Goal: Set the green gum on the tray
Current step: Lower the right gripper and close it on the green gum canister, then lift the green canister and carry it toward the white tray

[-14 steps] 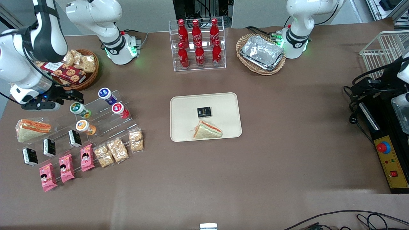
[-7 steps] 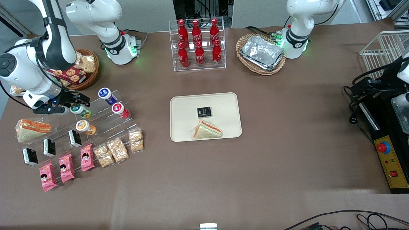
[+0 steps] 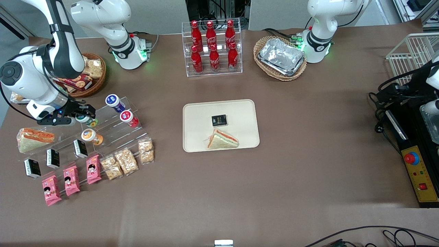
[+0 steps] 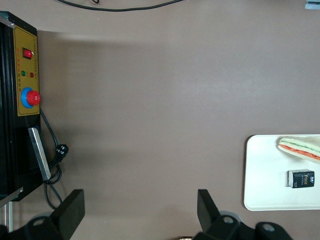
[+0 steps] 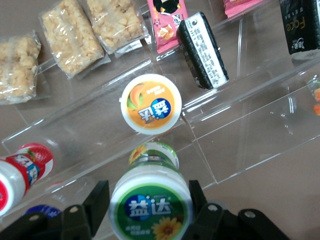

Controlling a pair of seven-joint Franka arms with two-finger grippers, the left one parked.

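Observation:
The green gum (image 3: pixel 85 119) (image 5: pixel 150 207) lies on the upper step of a clear acrylic rack (image 3: pixel 109 127), toward the working arm's end of the table. Its white cap with the round green label faces the right wrist camera. My gripper (image 3: pixel 81 114) (image 5: pixel 149 194) is down over it, one black finger on each side of the cap, closing on it. The bottle still rests on the rack. The cream tray (image 3: pixel 240 109) (image 4: pixel 265 170) sits mid-table and holds a wrapped sandwich (image 3: pixel 222 140) and a small black box (image 3: pixel 218 120).
An orange-capped bottle (image 3: pixel 90 135) (image 5: pixel 151 104), a blue-capped one (image 3: pixel 113 100) and a red-capped one (image 3: pixel 127 116) share the rack. Snack packs and black boxes lie nearer the front camera. A cookie basket (image 3: pixel 85 73), a cola rack (image 3: pixel 212 48) and a foil-tray basket (image 3: pixel 281 56) stand farther back.
The right arm came in toward the rack and lowered; the gripper went from beside the green gum to around its cap, and the fingers are now closing on its sides.

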